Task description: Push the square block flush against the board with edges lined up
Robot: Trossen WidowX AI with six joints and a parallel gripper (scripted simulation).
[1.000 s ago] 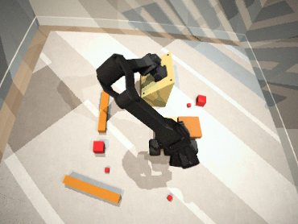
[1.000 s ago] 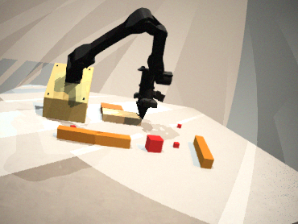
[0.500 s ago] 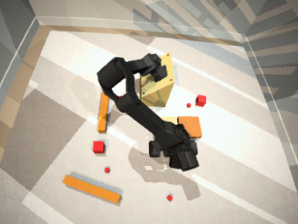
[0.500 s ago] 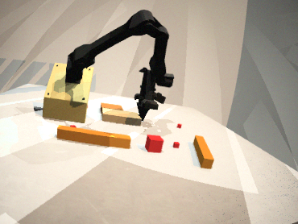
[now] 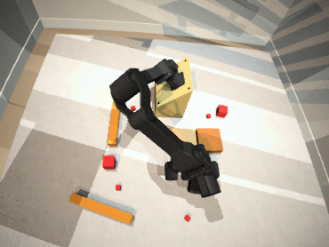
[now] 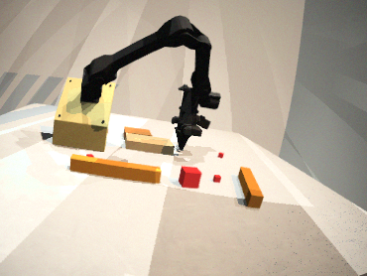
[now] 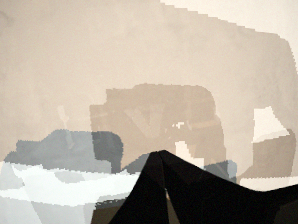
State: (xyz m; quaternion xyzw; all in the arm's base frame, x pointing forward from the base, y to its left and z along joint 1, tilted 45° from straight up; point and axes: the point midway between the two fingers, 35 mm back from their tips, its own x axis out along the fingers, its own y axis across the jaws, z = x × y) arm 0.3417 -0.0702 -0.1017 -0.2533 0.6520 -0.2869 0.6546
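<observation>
The orange square block [image 5: 209,139] [image 6: 138,131] lies flat behind the tan board in the exterior view. The tan board [image 5: 184,134] [image 6: 149,143] [image 7: 103,215] is partly hidden by the arm in the top view. The block's side appears to lie against the board's long side, with their ends nearest the robot base nearly even; a small gap cannot be ruled out. My gripper [image 6: 181,149] [image 7: 158,158] is shut and empty, pointing down low beside the board's far end. Whether it touches the board cannot be told. The arm hides its fingertips in the top view.
The yellow robot base [image 5: 174,95] [image 6: 79,135] stands near the board's other end. Two orange bars [image 5: 114,125] [image 5: 101,208] [image 6: 115,169] [image 6: 251,188] lie farther off. Red cubes [image 5: 108,162] [image 5: 222,111] [image 6: 189,177] and several tiny red cubes are scattered around.
</observation>
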